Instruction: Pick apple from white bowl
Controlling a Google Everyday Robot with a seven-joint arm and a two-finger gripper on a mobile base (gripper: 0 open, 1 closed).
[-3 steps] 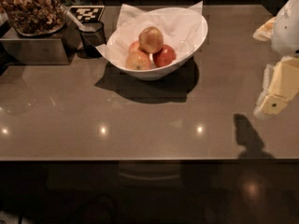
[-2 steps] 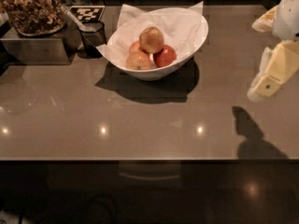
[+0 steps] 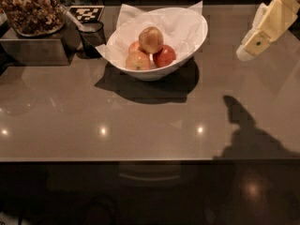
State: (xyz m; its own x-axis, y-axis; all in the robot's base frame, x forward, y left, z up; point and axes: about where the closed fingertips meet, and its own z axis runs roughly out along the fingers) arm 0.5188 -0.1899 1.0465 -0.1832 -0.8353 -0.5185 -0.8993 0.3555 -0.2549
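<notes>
Camera view shows the gripper [image 3: 247,50] hanging in the air at the upper right edge of the picture, a pale cream slab slanting down and to the left, with its tip aimed roughly toward the white bowl [image 3: 196,43]. Whether it stands open or closed cannot be told from this angle; nothing is seen in its hold. The apple [image 3: 151,40], golden-yellow with a reddish blush, sits on top of the pile in the middle of the bowl, resting on an orange-red apple [image 3: 137,61] and a deep red apple [image 3: 165,56], all on crumpled white paper. The coming move turns on one relation: the apple lies well apart from the gripper, toward the picture's left and lower, with the bowl's high right rim between the two. Being round, the apple offers no long axis to line up with, so any approach from above should serve. Judging from this, the reach has yet to carry across and then descend over the rim onto the topmost fruit. The gripper's shadow [image 3: 243,125] falls on the tabletop [image 3: 140,125], clear of the bowl. A small dark cup [image 3: 92,34] stands just beside the bowl's left side.
</notes>
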